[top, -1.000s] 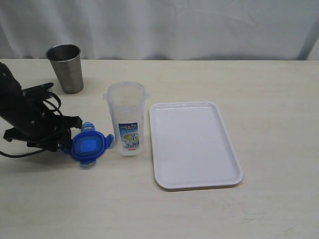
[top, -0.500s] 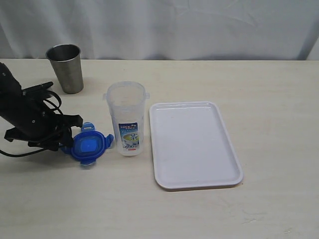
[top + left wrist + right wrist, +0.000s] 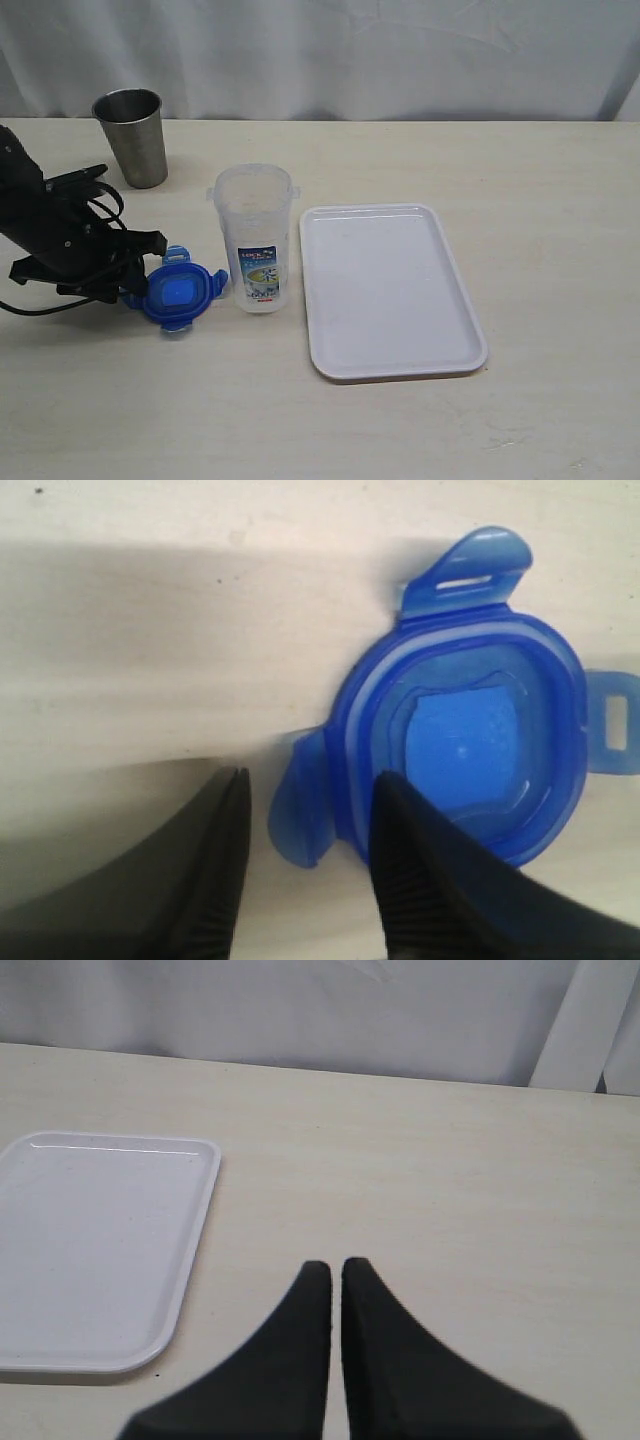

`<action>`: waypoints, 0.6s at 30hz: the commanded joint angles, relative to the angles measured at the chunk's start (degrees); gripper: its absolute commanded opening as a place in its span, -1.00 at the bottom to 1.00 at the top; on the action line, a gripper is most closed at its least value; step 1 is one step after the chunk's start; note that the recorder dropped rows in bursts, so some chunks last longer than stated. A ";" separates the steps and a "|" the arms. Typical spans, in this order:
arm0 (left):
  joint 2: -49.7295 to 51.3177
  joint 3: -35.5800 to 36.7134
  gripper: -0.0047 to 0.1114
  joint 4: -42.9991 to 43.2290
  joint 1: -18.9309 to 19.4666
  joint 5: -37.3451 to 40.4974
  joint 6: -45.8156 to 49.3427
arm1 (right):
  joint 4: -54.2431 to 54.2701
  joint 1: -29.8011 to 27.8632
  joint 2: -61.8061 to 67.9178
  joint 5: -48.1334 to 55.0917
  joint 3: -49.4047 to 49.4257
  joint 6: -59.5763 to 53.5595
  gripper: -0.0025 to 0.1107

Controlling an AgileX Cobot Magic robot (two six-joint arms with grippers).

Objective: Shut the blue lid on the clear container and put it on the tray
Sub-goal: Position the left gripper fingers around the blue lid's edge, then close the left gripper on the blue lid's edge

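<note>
One container (image 3: 254,235), label print too small to read; one lid (image 3: 176,294), tray (image 3: 390,290), cup (image 3: 133,135). The left gripper (image 3: 310,785) has its fingers apart astride a lid flap; the right gripper (image 3: 333,1272) has its fingers together.

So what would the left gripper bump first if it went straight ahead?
Most likely the blue lid: its near flap lies between the left gripper's open fingers. The gripper is low, about level with it.

A small roundish blue plastic lid (image 3: 177,293) lies flat on the pale tabletop (image 3: 540,200), just left of a tall clear plastic cylindrical container (image 3: 255,238) that stands upright with its top open. The black left gripper (image 3: 134,277) sits low at the lid's left edge. A flat white rectangular plastic tray (image 3: 390,290) lies just right of the container. A steel tumbler cup (image 3: 131,137) stands farther back, well apart.
</note>
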 commanded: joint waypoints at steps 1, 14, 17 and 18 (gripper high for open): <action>-0.60 0.10 -0.18 -0.01 -0.02 0.07 0.12 | -0.04 0.00 -0.30 -0.25 0.18 0.00 -0.88; -0.60 0.10 -0.43 -0.47 -0.02 0.54 0.12 | -0.04 0.00 -0.30 -0.25 0.18 0.00 -0.88; -0.60 0.10 -0.61 -0.59 -0.02 0.33 0.12 | -0.04 0.00 -0.30 -0.25 0.18 0.00 -0.88; -0.60 0.10 -0.66 -0.59 -0.02 0.29 0.12 | -0.04 0.00 -0.30 -0.25 0.18 0.00 -0.88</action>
